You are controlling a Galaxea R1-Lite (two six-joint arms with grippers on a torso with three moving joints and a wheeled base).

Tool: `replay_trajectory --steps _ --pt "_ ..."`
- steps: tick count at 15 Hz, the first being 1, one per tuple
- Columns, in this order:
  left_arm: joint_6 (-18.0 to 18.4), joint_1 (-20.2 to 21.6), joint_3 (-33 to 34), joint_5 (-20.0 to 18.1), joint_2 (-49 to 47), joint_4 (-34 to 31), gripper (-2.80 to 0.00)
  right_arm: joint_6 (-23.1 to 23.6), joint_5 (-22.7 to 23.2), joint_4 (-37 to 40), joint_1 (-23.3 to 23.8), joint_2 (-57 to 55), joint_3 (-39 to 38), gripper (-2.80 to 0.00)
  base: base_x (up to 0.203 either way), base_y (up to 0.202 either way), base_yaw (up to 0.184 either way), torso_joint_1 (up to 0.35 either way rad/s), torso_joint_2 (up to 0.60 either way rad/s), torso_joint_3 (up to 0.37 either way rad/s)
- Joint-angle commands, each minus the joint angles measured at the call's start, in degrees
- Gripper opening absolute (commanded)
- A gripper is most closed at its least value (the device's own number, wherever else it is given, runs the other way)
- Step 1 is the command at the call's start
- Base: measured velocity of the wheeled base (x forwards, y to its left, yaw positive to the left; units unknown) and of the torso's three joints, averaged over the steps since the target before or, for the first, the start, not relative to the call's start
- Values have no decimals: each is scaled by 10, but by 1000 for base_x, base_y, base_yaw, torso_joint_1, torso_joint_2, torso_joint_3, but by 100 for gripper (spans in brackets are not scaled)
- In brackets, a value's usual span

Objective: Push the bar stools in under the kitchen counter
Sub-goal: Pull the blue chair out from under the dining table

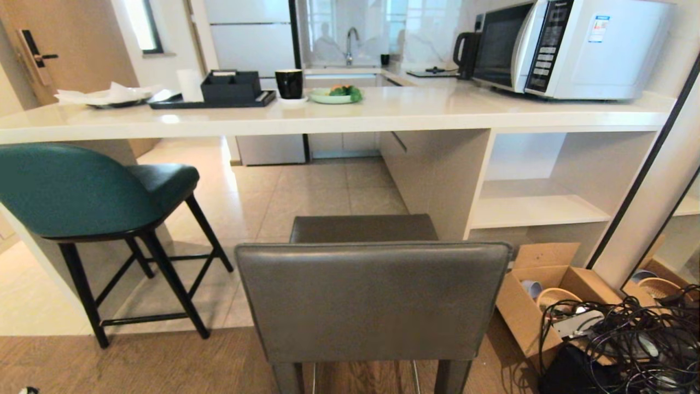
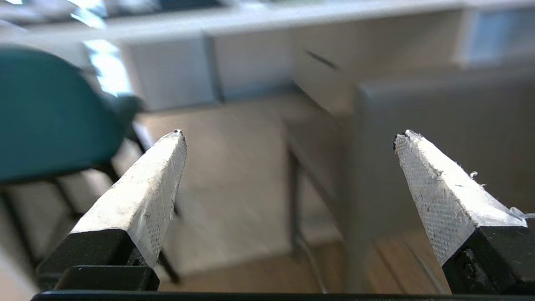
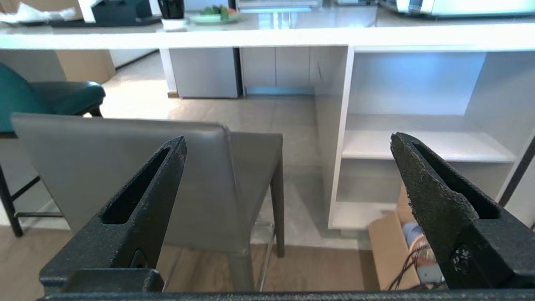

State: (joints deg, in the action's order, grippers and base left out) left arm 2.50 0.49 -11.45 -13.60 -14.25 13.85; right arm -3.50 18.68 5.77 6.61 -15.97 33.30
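Head view: glossy kitchen counter (image 1: 383, 112), tiled floor (image 1: 306, 191).

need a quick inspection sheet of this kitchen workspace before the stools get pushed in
surface: kitchen counter, glossy off-white top, open shelves at its right end
job's things: teal stool on the left and grey stool in the middle, both standing out from the counter, backs toward the robot
clutter: on the counter a microwave, black mug, green plate of food, black tray, napkins; cardboard box on the floor
grippers: left tool open, empty; right tool open, empty, behind the grey stool's back; neither touches a stool
cables: black tangle on the floor at lower right, by the box
surroundings: sink counter with tap behind; door at far left
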Motion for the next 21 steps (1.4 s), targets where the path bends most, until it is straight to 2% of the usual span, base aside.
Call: replay_trajectory --steps 1,3,4,6,8,10,11,12,14,15,17,19,21 --pt "-2 -15 -31 -22 11 -54 0 4 -2 9 -39 -1 17 0 0 0 0 0 0 0" --pt "0 -12 -17 -31 35 -56 0 14 -18 46 -89 5 40 0 0 0 0 0 0 0" --pt "0 -9 -5 -31 53 -57 0 23 -24 59 -98 13 42 0 0 0 0 0 0 0" --pt "2 -6 23 -31 120 -80 0 34 -25 65 -87 52 14 0 0 0 0 0 0 0" --pt "14 -4 49 -26 143 -116 0 42 -25 96 -77 107 -13 0 0 0 0 0 0 0" --pt "29 -4 86 -25 142 -111 0 54 -26 185 -72 161 -27 0 0 0 0 0 0 0" --pt "30 -4 97 -23 142 -89 0 54 -48 219 -71 162 -43 0 0 0 0 0 0 0" --pt "18 -4 99 -17 142 -85 0 53 -67 216 -70 161 -74 0 0 0 0 0 0 0" --pt "8 -4 103 26 142 -86 0 50 -87 159 -70 160 -151 0 0 0 0 0 0 0" --pt "9 -4 106 53 142 -86 0 51 -99 98 -70 160 -202 0 0 0 0 0 0 0" --pt "13 -4 113 84 142 -84 0 74 -142 -20 -70 160 -302 0 0 0 0 0 0 0" --pt "12 -5 115 92 142 -93 0 78 -177 -75 -70 160 -338 0 0 0 0 0 0 0" --pt "21 -4 114 89 142 -93 0 80 -183 -83 -70 160 -334 0 0 0 0 0 0 0"
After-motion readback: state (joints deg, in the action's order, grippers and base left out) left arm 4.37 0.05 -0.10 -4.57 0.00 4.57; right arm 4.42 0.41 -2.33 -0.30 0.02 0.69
